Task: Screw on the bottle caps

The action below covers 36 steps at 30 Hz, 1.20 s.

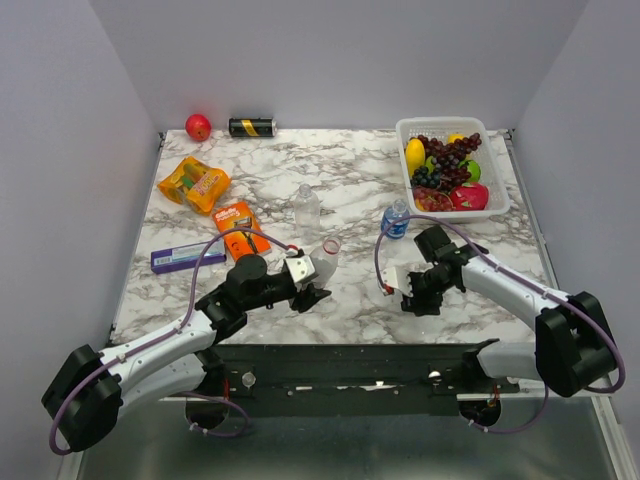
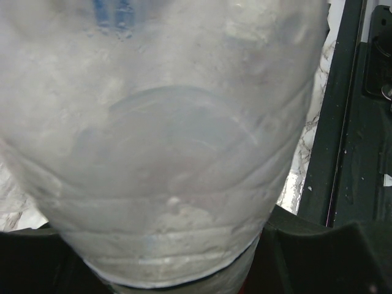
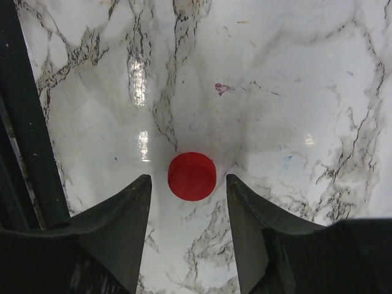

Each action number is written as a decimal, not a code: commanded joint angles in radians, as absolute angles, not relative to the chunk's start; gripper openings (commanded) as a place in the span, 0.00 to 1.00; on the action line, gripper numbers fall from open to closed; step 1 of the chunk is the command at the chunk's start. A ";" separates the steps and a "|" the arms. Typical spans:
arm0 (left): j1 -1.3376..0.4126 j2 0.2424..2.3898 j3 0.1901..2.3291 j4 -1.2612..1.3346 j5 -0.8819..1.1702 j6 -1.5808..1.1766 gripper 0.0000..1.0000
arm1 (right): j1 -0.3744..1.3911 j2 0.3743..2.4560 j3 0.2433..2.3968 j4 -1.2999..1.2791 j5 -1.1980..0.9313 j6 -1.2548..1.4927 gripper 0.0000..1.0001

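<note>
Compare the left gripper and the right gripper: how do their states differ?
The left gripper is shut on a clear plastic bottle; the right gripper is open and holds nothing. The left gripper's fingers press its bottle, while the right gripper's fingers flank a small round red plastic cap lying on the marble table, with gaps on both sides. Both have black fingers.

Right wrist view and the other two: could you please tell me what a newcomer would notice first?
A small round red plastic cap lies on the marble table, framed between the right gripper's open fingers. The left wrist view is filled by a clear plastic bottle clamped in the left gripper's fingers.
</note>
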State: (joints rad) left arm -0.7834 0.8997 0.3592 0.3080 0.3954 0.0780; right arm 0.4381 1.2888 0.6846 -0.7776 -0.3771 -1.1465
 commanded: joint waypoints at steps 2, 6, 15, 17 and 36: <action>-0.790 0.903 0.374 0.344 0.370 0.069 0.00 | 0.434 1.301 0.678 -0.742 -0.384 -1.170 0.59; -0.790 0.905 0.367 0.351 0.370 0.063 0.00 | 0.434 1.301 0.660 -0.735 -0.379 -1.170 0.57; -0.790 0.913 0.353 0.373 0.368 0.061 0.00 | 0.434 1.305 0.635 -0.718 -0.365 -1.183 0.57; -0.790 0.911 0.348 0.377 0.368 0.060 0.00 | 0.434 1.310 0.640 -0.712 -0.365 -1.180 0.56; -0.790 0.917 0.330 0.402 0.365 0.061 0.00 | 0.434 1.310 0.615 -0.698 -0.330 -1.186 0.50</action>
